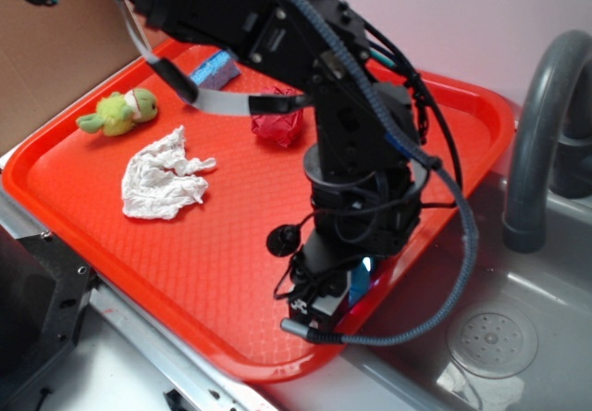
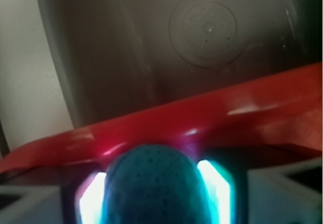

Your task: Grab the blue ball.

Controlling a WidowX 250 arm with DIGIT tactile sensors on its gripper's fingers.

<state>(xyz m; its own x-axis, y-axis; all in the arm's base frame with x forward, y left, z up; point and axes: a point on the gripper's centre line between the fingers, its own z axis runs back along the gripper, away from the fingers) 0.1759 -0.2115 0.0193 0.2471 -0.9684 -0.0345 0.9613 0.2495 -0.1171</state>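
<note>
Ball: blue ball (image 2: 154, 186) fills the bottom centre of the wrist view, knitted texture plain to see; it sits at the near rim of the red tray (image 1: 231, 263), on the side next to the sink (image 1: 518, 337); in the exterior view only a sliver of blue shows under the arm
Fingers: gripper (image 1: 347, 291) points down at the tray edge; the fingers (image 2: 217, 186) stand one on each side of the ball, lit bright and pressed against it, gripping it
Tray contents: red faceted ball (image 1: 277, 126) near the far middle; light-blue sponge block (image 1: 215, 68) at the far rim; green plush toy (image 1: 120, 112) to the left; crumpled white cloth (image 1: 165, 178) near it, all well apart from the gripper
Sink: grey basin with round drain (image 2: 209, 26); grey faucet (image 1: 541, 133) curves above
Writing: no brand or label can be read
</note>
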